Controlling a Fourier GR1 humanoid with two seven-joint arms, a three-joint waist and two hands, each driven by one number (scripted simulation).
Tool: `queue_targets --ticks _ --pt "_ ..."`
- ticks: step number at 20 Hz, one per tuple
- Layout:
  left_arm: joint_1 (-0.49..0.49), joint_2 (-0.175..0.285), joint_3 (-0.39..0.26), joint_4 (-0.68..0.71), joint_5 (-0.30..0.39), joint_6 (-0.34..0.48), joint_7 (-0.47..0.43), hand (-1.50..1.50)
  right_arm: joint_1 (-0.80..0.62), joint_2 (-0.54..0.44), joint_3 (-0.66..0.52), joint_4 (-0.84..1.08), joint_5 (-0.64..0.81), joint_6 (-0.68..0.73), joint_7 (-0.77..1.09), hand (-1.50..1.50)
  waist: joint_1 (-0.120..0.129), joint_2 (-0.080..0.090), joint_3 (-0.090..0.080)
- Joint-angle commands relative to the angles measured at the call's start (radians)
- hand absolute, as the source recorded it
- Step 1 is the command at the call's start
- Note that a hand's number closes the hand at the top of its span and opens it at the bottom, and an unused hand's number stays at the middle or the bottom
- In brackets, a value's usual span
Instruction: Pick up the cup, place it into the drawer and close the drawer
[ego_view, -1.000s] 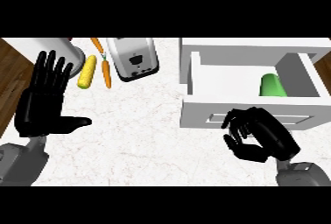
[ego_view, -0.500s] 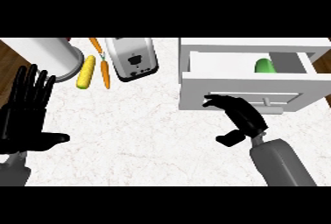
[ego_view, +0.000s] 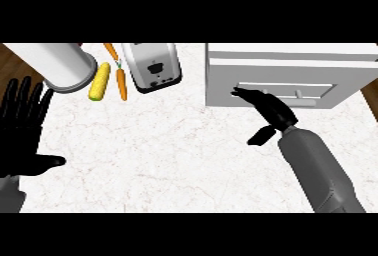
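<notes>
nearest, the grey right forearm (ego_view: 314, 165) comes in below the drawer (ego_view: 317, 95) and slants up toward it over the white marbled counter (ego_view: 162, 150). at its end the right hand (ego_view: 272, 111) is open: the fingers reach out straight, their tips lie on the drawer's front panel near its left end, and the thumb hangs down away from the drawer. it grips nothing.

well to the left of the drawer, at the view's edge, the left hand (ego_view: 21, 132) rests open, fingers up and spread, thumb pointing toward the drawer's side.

the drawer is pushed in, its front against the white box (ego_view: 288, 62) that houses it, and no opening shows. the cup is out of sight; whether it lies behind that front cannot be told.

left of the drawer and apart from it stands a toaster (ego_view: 151, 67), slightly tilted in the view. further left lies a carrot (ego_view: 121, 84), then a corn cob (ego_view: 100, 81) just beside it. a second carrot (ego_view: 111, 50) lies beyond them, near the toaster's far corner. farthest left of the drawer lies a white cylinder (ego_view: 55, 65), its rim touching or nearly touching the corn cob.
</notes>
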Motion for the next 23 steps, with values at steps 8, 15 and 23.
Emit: queue_targets --ticks 8,15,23 --pt "0.022 -0.018 0.028 -0.037 0.004 -0.038 0.034 -1.50 -0.311 -0.091 -0.128 0.435 -0.019 0.044 -0.117 -1.50 0.035 0.016 0.005" --pt "-0.026 -0.043 0.003 0.042 -0.058 -0.069 -0.013 -1.50 -0.333 -0.131 -0.155 0.515 -0.020 0.006 -0.182 -1.50 0.053 0.034 0.006" --pt "-0.018 -0.051 -0.007 0.006 -0.065 -0.053 0.016 -1.50 -0.397 -0.152 -0.165 0.558 -0.019 0.046 -0.152 -1.50 0.066 0.029 0.006"
